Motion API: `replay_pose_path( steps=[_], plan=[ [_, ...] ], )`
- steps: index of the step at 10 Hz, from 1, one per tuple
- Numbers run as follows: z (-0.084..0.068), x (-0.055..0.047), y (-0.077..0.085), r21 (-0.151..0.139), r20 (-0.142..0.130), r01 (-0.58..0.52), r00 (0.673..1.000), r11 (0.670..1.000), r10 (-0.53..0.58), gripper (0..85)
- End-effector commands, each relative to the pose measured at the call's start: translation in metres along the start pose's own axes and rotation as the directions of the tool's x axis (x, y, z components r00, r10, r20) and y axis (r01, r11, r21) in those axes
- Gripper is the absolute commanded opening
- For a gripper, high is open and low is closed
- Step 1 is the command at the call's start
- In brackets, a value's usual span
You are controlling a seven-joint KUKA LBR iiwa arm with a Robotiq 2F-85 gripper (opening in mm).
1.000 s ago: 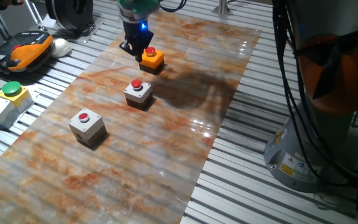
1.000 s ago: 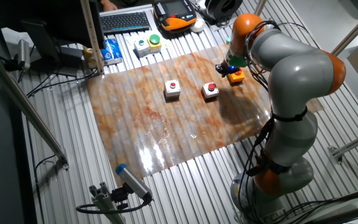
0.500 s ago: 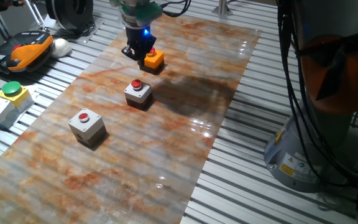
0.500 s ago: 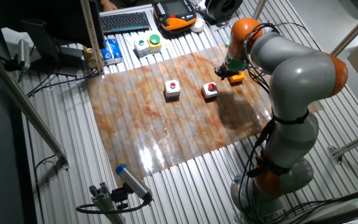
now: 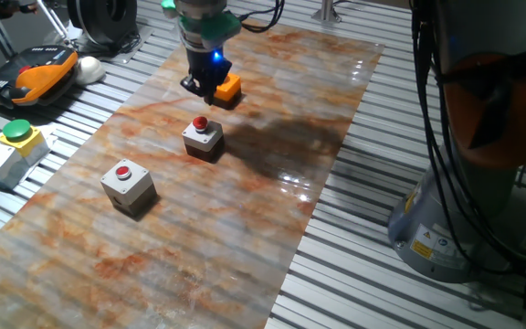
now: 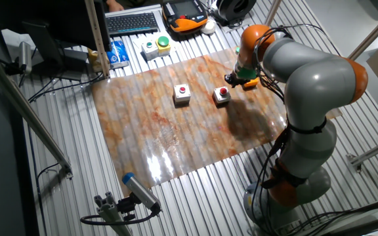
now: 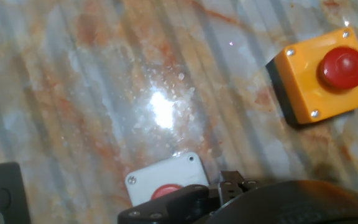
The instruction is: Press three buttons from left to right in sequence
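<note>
One fixed view shows a marbled orange-and-white mat (image 5: pixel 245 183) on a slatted metal table. Three boxes with red buttons sit on it in a diagonal row: a grey-white box (image 5: pixel 128 185) nearest the camera, a middle grey-white box (image 5: pixel 203 136) beyond it, and an orange box (image 5: pixel 227 87) farthest. The gripper (image 5: pixel 205 90) hangs just in front of the orange box, between it and the middle box, hiding part of the orange box; a blue light glows on it. Off the mat's left edge stands a box with a green button (image 5: pixel 16 133). A small yellow warning label on the robot base is too small to read.

The other fixed view shows the whole arm (image 6: pixel 310 85), bent over from its base at the mat's near right corner, wrist pointing down near the orange box. A keyboard (image 6: pixel 132 22) lies beyond the mat.

The hand view looks straight down: the orange box with its red button sits at upper right, the middle box at the bottom edge, partly behind the dark gripper body. The fingers are pressed together.
</note>
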State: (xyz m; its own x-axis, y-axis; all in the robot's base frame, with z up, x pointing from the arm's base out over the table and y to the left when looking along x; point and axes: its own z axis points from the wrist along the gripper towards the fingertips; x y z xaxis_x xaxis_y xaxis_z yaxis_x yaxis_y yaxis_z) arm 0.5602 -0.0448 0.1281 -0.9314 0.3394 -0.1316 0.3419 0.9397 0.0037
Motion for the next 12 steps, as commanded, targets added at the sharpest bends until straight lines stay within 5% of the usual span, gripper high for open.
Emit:
replay_pose_path(
  steps=[1, 5, 12],
  plan=[
    [-0.001, 0.001, 0.002, 0.001, -0.002, -0.006, 1.0, 1.0, 0.006, 0.0],
    [-0.012, 0.004, 0.018, 0.017, -0.014, -0.033, 0.999, 0.999, 0.033, 0.0],
    [-0.008, 0.002, 0.028, 0.029, -0.005, -0.042, 0.999, 0.999, 0.042, 0.0]
  ],
)
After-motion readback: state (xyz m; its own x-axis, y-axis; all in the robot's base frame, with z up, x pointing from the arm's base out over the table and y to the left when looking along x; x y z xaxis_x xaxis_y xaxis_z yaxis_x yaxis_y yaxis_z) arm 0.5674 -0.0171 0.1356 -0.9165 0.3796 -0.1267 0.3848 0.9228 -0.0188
